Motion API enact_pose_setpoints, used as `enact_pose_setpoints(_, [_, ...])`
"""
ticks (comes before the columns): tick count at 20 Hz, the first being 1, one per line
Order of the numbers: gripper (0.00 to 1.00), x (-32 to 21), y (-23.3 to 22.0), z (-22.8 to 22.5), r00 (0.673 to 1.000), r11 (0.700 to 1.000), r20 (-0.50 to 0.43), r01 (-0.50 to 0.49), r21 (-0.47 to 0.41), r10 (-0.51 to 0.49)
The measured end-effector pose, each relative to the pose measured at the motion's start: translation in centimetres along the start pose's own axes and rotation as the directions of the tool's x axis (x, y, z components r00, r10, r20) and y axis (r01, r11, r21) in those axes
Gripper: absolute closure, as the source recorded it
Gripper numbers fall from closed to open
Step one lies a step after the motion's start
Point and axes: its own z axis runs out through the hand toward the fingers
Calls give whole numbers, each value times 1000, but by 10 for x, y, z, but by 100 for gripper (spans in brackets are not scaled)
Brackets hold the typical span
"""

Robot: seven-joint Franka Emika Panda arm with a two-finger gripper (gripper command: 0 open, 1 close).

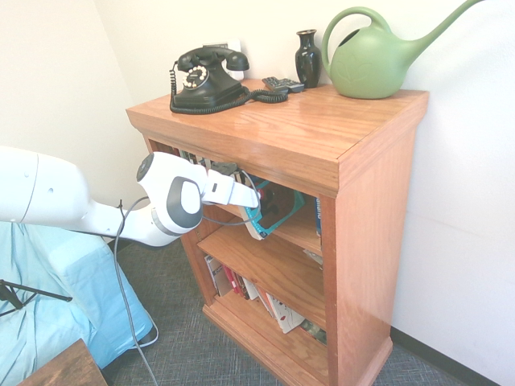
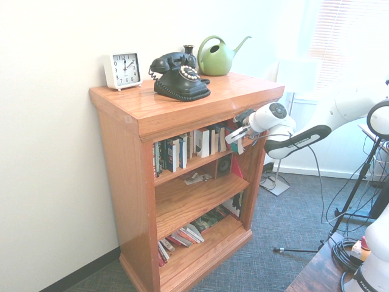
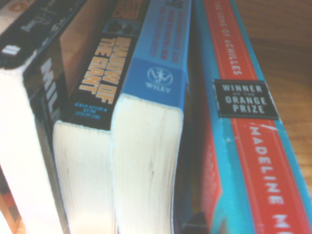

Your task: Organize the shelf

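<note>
Reaching into the reddish-brown wooden shelf [image 1: 322, 153] against the white wall, the white arm's gripper [image 2: 236, 135] meets the top row of books.

Jaws hidden among the spines, so their spread cannot be told; a teal-and-red paperback [image 3: 248, 146] leans beside them, its title cut off.

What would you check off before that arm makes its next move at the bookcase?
1. Claw at the top row of books: ok, it sits by the row's end nearest the arm.
2. Claw open or closed: cannot tell, the fingers are hidden among the books.
3. Red-and-teal book held or free: cannot tell; it leans beside the blue Wiley book.
4. Other books in the row upright: ok in the second exterior view.
5. Bookcase top items clear of the arm: ok, the black telephone and green watering can stand well above it.
</note>
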Motion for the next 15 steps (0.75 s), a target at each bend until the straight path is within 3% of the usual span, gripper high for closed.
enact_pose_setpoints(7, [0, -23, -8, -11, 1000, 999, 18, 14, 32, -14])
enact_pose_setpoints(15, [0, -49, 28, -69, 1000, 998, -1, -7, 56, 7])
